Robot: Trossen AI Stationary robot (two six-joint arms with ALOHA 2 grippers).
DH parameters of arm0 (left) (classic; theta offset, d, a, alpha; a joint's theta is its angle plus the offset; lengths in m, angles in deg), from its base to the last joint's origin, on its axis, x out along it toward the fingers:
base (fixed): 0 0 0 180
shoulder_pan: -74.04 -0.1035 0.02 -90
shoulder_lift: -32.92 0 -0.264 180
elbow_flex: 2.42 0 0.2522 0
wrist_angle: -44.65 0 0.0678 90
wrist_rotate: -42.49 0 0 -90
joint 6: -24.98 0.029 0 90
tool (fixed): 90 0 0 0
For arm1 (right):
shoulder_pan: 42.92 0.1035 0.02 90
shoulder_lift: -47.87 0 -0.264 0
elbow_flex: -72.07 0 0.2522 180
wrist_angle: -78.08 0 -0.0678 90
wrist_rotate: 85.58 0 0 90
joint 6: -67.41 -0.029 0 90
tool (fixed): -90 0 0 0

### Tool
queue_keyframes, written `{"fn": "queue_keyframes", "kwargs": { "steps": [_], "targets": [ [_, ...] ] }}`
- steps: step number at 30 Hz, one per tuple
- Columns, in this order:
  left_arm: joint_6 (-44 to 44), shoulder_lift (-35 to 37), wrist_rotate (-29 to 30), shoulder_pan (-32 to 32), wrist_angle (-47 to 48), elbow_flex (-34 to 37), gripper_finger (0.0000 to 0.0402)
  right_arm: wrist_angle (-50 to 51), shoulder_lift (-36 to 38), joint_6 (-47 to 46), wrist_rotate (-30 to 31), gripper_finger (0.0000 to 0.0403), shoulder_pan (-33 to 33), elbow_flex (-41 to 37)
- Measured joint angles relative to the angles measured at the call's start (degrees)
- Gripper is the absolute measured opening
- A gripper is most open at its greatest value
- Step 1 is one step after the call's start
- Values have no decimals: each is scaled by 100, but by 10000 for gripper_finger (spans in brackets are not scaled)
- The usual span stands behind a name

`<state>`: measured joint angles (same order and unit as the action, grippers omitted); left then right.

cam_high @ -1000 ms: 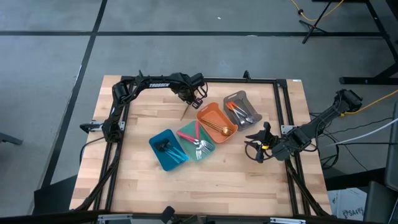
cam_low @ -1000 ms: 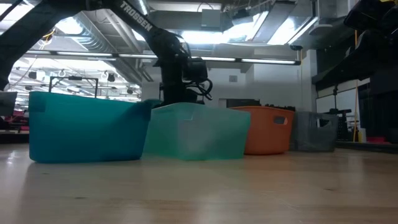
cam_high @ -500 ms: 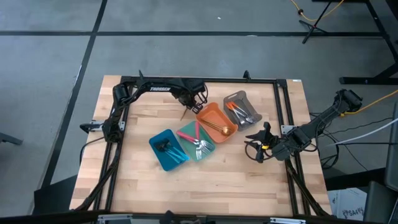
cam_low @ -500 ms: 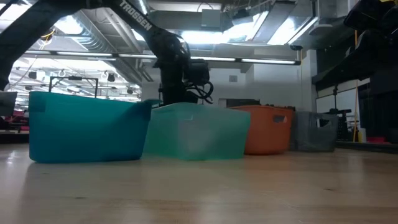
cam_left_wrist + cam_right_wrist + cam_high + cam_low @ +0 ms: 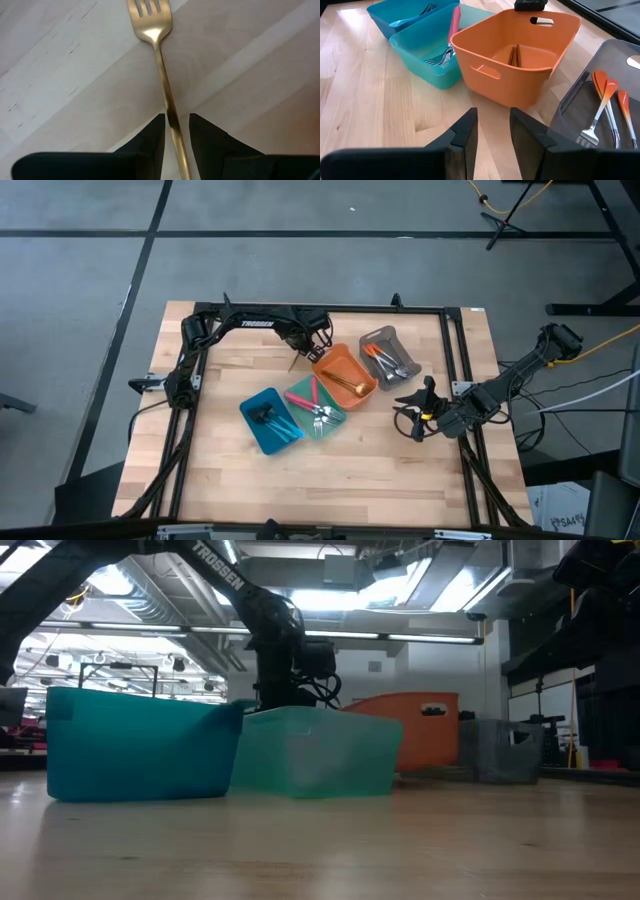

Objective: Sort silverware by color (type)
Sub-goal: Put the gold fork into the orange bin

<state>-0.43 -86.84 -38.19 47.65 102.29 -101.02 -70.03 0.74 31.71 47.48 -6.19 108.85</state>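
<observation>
Straddling the gold fork [image 5: 161, 65], the left gripper [image 5: 173, 125] sits low over its handle at the far side of the table [image 5: 230, 470]. In the left wrist view the handle runs straight between the two dark fingers [image 5: 150, 137], which stand slightly apart with a thin gap on each side of the metal; whether either pad already touches cannot be told. The fork's long axis lies in line with the gripper's own forward direction, tines leading away from the wrist, handle end passing beneath it.

In the high view the left gripper [image 5: 308, 340] is at about 11 o'clock from the orange tray [image 5: 372, 386], just beside that tray's far left corner. The fork [image 5: 297, 362] lies flat on bare wood, extending from the gripper toward 7 o'clock. The orange tray already holds at least two gold utensils [image 5: 345, 387]. In the low view the orange tray [image 5: 405, 735] appears tilted, one end raised, so the left arm may be pressing its rim; this is a judgement only.

The right gripper [image 5: 408, 418] waits at 4 o'clock from the orange tray, near the table's right edge, fingers [image 5: 465, 135] apart and empty. It is well apart from the fork, so the left arm is clearly the nearer one.

The coming move appears to be a closure across the handle's narrow width, then a short carry toward 5 o'clock into the orange tray.
</observation>
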Motion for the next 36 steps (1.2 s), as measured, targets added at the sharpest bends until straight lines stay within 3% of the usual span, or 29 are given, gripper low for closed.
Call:
{"fn": "queue_keyframes", "kwargs": {
  "steps": [36],
  "targets": [
    [-437,-21,-431,-260,-142,-44,81,-1,0,0,-9,106,0,0]
  ]
}}
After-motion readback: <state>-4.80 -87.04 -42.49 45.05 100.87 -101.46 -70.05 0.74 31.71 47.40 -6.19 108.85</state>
